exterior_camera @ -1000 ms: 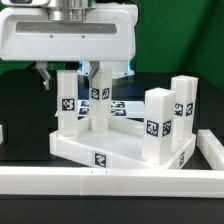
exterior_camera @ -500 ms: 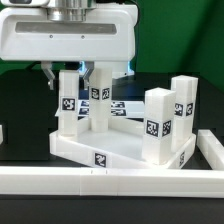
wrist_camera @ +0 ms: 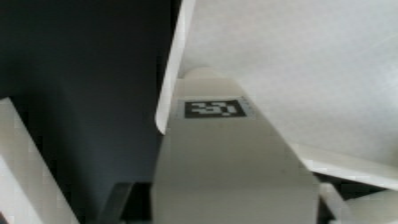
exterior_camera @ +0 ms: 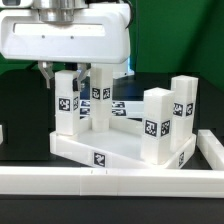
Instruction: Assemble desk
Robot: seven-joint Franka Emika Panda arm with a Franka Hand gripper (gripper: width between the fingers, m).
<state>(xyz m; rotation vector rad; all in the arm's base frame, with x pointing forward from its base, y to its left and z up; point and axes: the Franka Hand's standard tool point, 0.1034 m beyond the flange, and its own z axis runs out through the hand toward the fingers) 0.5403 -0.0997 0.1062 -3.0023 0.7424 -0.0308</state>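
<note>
While gripping a tagged leg (exterior_camera: 67, 100), tool (exterior_camera: 68, 72) partly closed, above tabletop (exterior_camera: 115, 152).

The arm comes down from above, its broad white wrist housing level and its gripper (exterior_camera: 78, 75) pointing straight down. The grey fingers (exterior_camera: 45, 73) are partly closed, clamped on an upright leg (exterior_camera: 66, 100).

Matt white plastic tabletop (exterior_camera: 110, 150) and legs (exterior_camera: 66, 102) — smooth, unglossed.
</note>
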